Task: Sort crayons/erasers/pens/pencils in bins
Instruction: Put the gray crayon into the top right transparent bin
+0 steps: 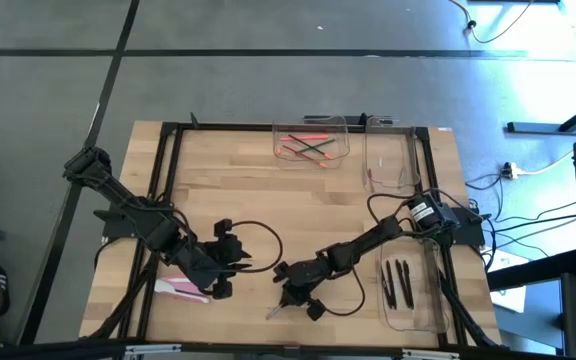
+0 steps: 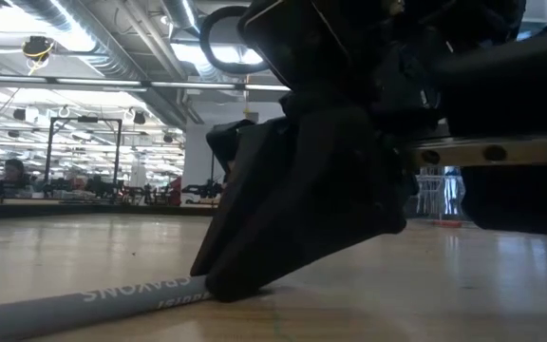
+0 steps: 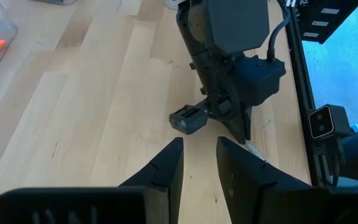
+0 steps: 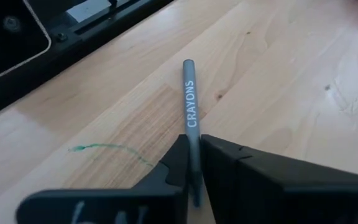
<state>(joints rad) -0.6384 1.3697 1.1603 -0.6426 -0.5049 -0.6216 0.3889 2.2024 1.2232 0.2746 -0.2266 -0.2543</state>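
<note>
A grey crayon (image 4: pixel 190 106), lettered CRAYONS, lies flat on the wooden table near its front edge (image 1: pixel 276 314). My right gripper (image 4: pixel 192 163) is shut on it and reaches in from the right (image 1: pixel 290 298). In the low view the crayon (image 2: pixel 93 299) sticks out from under the dark fingers (image 2: pixel 254 266). My left gripper (image 3: pixel 199 158) hangs open above the table, left of the right one (image 1: pixel 230 268), with nothing between its fingers. A pink eraser (image 1: pixel 181 289) lies on the table under the left arm. Three clear bins stand at the back (image 1: pixel 313 143), back right (image 1: pixel 392 160) and right (image 1: pixel 410 293). My right gripper pinches the grey crayon between its two fingers, on the stretch behind the lettering (image 4: pixel 192 140). The fingers slant down from the table's right and run in line with the crayon. Its lettered end sticks out ahead of them. The crayon lies on the table (image 2: pixel 160 296).
The back bin holds orange, red and green sticks (image 1: pixel 306 148). The right bin holds dark pens (image 1: pixel 398 285). A black frame bar (image 1: pixel 163 200) runs around the table. A green scribble (image 4: pixel 110 149) marks the wood beside the crayon.
</note>
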